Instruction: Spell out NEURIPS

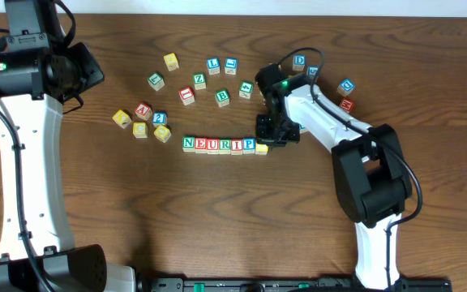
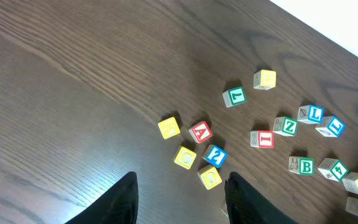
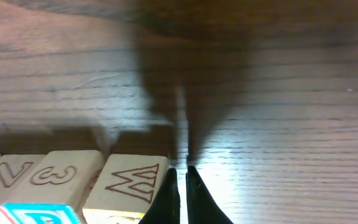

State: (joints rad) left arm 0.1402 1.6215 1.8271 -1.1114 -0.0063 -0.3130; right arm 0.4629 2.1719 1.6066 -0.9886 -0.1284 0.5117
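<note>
The cubes for NEURIPS lie in one row at mid-table: N (image 1: 189,144), E (image 1: 201,145), U (image 1: 213,146), R (image 1: 224,146), I (image 1: 237,146), P (image 1: 249,145), then a yellow-faced cube (image 1: 261,148) at the right end. My right gripper (image 1: 269,143) is low at that end, shut and holding nothing. In the right wrist view its fingertips (image 3: 183,180) rest against the side of the end cube (image 3: 129,183), whose side face shows an engraved W-like letter. My left gripper (image 2: 180,186) hangs open and empty, high over the table's left part.
Loose cubes lie behind the row: a yellow, red and blue cluster (image 1: 142,120) at the left, Z (image 1: 199,80) and B (image 1: 222,97) in the middle, and D (image 1: 299,61) plus three more (image 1: 346,85) behind the right arm. The left wrist view shows the cluster (image 2: 201,131) too.
</note>
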